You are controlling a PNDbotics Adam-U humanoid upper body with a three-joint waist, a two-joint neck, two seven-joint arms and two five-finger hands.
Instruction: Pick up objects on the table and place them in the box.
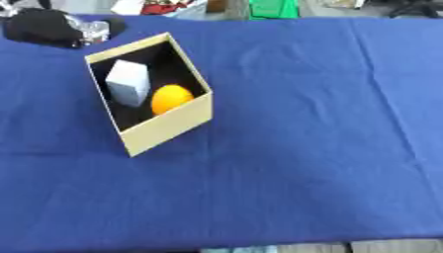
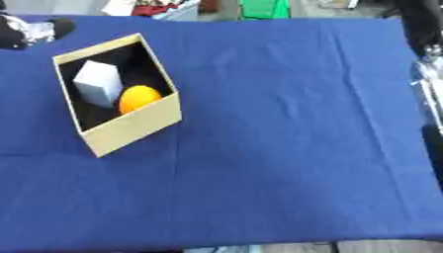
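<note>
From my remote station, the worktop [image 1: 286, 148] appears as a broad surface covered edge to edge by a deep blue cloth, with faint crease lines running across and down it. The box [image 1: 169, 129], pale tan outside and dark inside, stands on the left half of the cloth, turned at an angle to the worktop's edges, its open top facing up. Inside it I see two things: a white block [image 1: 128, 82], upright and slightly tilted, toward the far left of the interior, and an orange round object [image 1: 171, 98] just beside it on the near right, against the box's near wall. Whether the two touch, I cannot tell.

Above the far left corner of the worktop is the left robot hand [image 1: 52, 27], a black mass with silver parts; I cannot tell whether its fingers are straight or curled. In the right eye view, a dark arm with silver parts [image 2: 425, 59] runs along the right edge; the right robot hand itself shows in part.

Beyond the far edge, the room offers a green object [image 1: 273, 8], something red [image 1: 164, 7] and pale clutter.
</note>
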